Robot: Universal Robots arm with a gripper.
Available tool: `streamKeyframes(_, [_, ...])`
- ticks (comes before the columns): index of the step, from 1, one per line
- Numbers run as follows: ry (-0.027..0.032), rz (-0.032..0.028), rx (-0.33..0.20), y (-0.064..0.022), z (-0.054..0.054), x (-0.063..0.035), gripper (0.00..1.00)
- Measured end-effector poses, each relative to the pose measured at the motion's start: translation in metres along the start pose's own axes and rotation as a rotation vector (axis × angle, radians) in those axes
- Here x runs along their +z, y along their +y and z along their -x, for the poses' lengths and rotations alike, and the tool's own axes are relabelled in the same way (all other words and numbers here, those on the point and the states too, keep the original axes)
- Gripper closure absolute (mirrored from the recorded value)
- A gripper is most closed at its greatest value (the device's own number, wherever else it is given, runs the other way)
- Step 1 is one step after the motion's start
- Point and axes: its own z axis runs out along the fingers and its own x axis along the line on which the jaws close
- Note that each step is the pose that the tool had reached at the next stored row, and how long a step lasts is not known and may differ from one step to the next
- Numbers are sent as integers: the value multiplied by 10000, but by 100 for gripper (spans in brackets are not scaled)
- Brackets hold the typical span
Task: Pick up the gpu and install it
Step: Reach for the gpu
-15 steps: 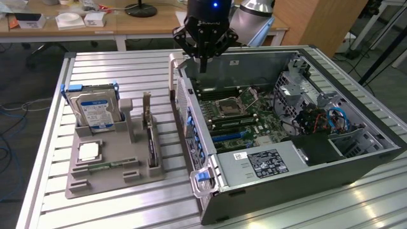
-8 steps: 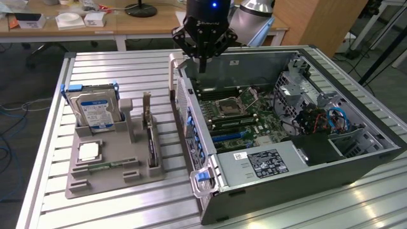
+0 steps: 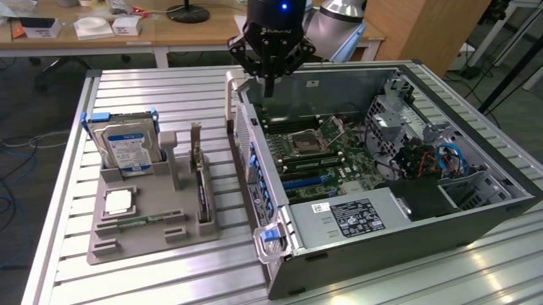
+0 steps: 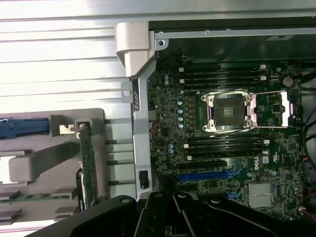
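Ribbed aluminium table [image 3: 161, 89]; thin dark gpu [image 3: 201, 187] upright.

Arm [image 3: 339, 16] cut off at frame edge; gpu [image 3: 201, 184] edge-on, face hidden; power supply label [image 3: 357, 216] text unreadable.

An open computer case [image 4: 141, 123] bares its motherboard [image 4: 165, 113] and processor socket [image 4: 229, 111]. Just beside it, the gpu [image 4: 88, 158] stands on edge in a grey holder [image 4: 49, 170].
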Motion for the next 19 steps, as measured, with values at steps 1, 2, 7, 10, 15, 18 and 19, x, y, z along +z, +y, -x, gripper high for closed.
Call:
streamKeyframes(1, [0,1,0,0,-3,0,89])
streamKeyframes(2, [0,0,0,0,-6,0,89])
streamKeyframes(7, [-1,0,0,-3,-31,1,89])
streamKeyframes(10, [-1,0,0,-4,-49,2,89])
streamKeyframes(15, [0,0,-1,-7,-84,3,89])
streamKeyframes(18, [0,0,0,-8,-102,4,89])
streamKeyframes(19, [-1,0,0,-8,-108,4,89])
